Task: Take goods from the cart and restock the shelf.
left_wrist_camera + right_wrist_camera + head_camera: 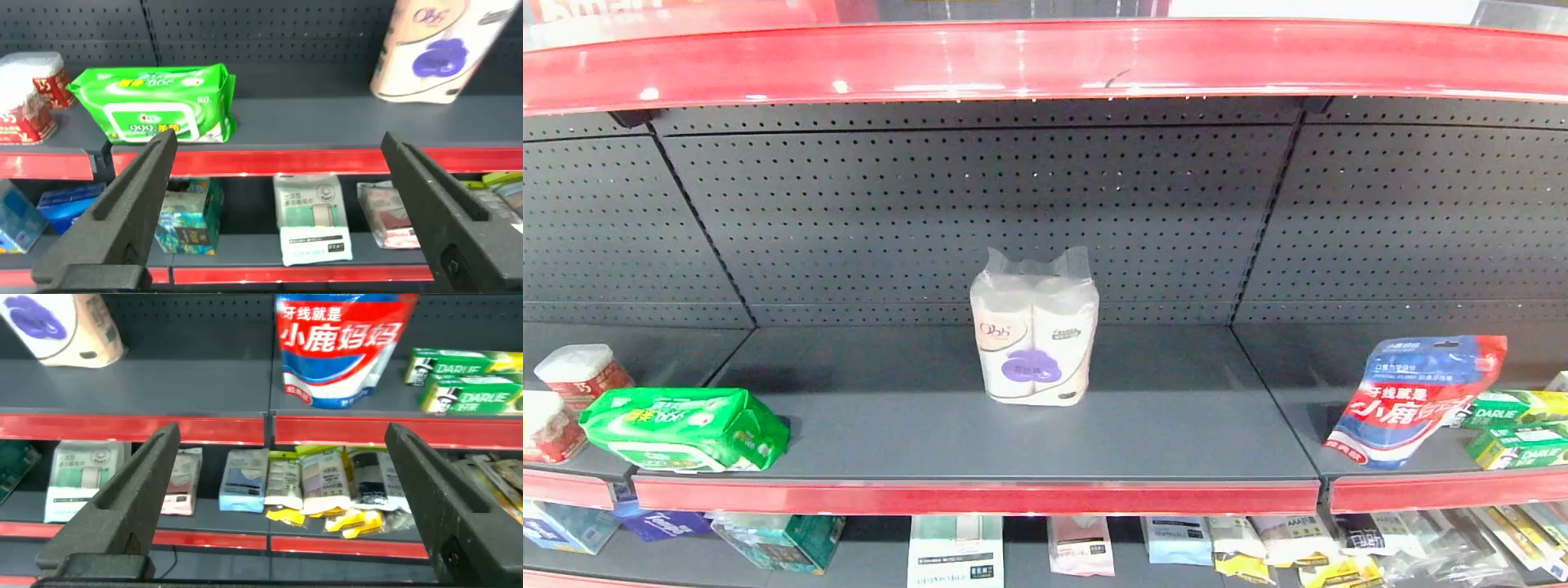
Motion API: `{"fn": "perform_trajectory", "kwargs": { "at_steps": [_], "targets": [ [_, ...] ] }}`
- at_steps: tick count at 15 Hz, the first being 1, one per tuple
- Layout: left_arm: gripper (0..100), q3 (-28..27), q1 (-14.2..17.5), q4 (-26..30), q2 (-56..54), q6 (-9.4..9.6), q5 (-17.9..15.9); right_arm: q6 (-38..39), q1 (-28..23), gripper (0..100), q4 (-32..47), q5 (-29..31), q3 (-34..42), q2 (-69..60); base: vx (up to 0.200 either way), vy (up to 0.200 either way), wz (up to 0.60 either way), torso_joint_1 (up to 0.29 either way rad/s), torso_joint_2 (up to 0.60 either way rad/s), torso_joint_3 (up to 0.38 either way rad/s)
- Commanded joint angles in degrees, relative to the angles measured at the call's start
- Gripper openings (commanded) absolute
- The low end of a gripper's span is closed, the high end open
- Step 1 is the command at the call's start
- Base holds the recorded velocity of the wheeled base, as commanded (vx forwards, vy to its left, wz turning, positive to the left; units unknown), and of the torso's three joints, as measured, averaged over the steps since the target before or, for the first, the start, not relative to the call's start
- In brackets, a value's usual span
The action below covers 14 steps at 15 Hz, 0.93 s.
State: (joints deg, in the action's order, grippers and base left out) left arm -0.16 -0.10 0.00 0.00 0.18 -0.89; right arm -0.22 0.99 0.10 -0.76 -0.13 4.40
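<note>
A glossy film-wrapped pack of cylindrical toilet rolls [1033,335] is standing upright midway along the matte grey shelf [915,433], a soft green wipes pack [686,429] lying to its left. The left end effector [278,143] and right end effector [282,429] are hanging released, grainy black fingers [131,196] spread, grasping nothing.

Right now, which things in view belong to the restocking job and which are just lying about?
Job: shelf; toilet-roll pack standing alone mid-bay, likely restocked; left gripper and right gripper, jaws open, empty.

Lying about: green wipes pack; red-labelled tubs; blue-and-red pouch; green boxes; lower-shelf packets.
</note>
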Motion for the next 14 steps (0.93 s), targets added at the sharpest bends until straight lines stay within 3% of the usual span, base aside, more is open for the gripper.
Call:
{"fn": "perform_trajectory", "kwargs": {
  "at_steps": [1, 2, 14],
  "targets": [
    [100, 0.07, 0.01, 0.0, 0.09, -0.01, 0.01, 0.04, 0.77, 100, -0.01, -0.04, 0.05, -0.97, 0.0, 0.0, 0.0, 0.0, 0.0, 0.0],
    [100, -0.02, 0.01, 0.0, 0.09, -0.01, 0.01, 0.04, 0.51, 100, -0.01, -0.04, 0.05, -1.15, 0.0, 0.0, 0.0, 0.0, 0.0, 0.0],
    [100, -0.02, 0.01, 0.0, 0.0, -0.09, 0.01, 0.13, -0.72, 100, -0.01, 0.05, 0.05, -4.14, 0.0, 0.0, -0.6, 0.002, 0.0, 0.002]
  ]
}}
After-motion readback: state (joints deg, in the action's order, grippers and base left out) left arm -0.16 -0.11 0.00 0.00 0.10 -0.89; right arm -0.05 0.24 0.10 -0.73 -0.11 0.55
